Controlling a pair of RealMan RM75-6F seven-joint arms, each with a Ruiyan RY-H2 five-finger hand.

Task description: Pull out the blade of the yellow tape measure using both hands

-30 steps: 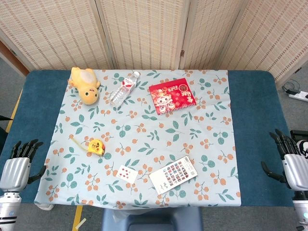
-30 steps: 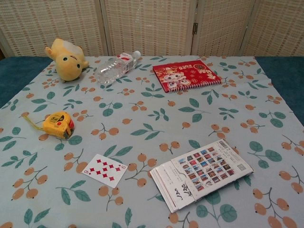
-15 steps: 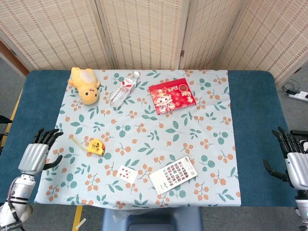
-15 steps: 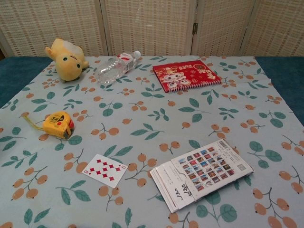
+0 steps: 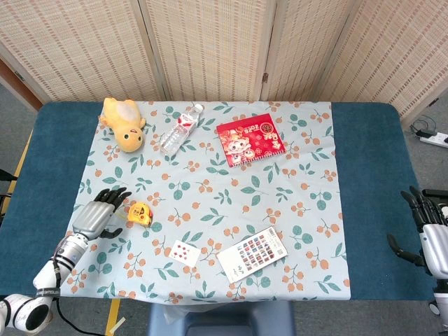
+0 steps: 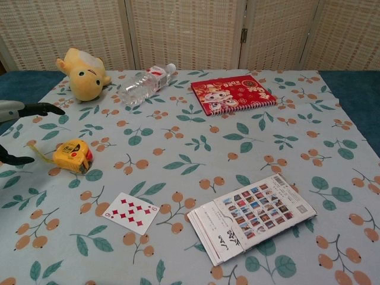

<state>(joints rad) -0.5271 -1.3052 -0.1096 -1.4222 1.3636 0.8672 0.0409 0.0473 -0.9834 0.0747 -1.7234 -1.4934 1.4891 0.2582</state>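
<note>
Approach step, nothing gripped yet. Yellow tape measure [image 5: 141,213] lies on the floral cloth, left-front part of the desk [image 5: 364,175], short bit of blade [image 6: 40,153] already poking out toward my left side. Playing card [image 5: 185,252] just nearer me, plush toy [image 5: 124,123] and bottle [image 5: 178,129] well behind it.

My left robot hand [image 5: 98,211] hovers just beside the tape measure, fingers spread, holding nothing; can't tell if a fingertip touches the case. In chest view fingers, thumb and a bit of the silver hand show at the left edge, on both sides of the blade end.

My right robot hand [image 5: 428,234] is far off at the desk's right edge, fingers apart, empty.

Next, as I judge it: left hand closes on case or blade tip; right must cross most of the desk to take the other part. Case is small, so two hands will crowd. Risk: case slides on the cloth if nudged before grip is firm.
</note>
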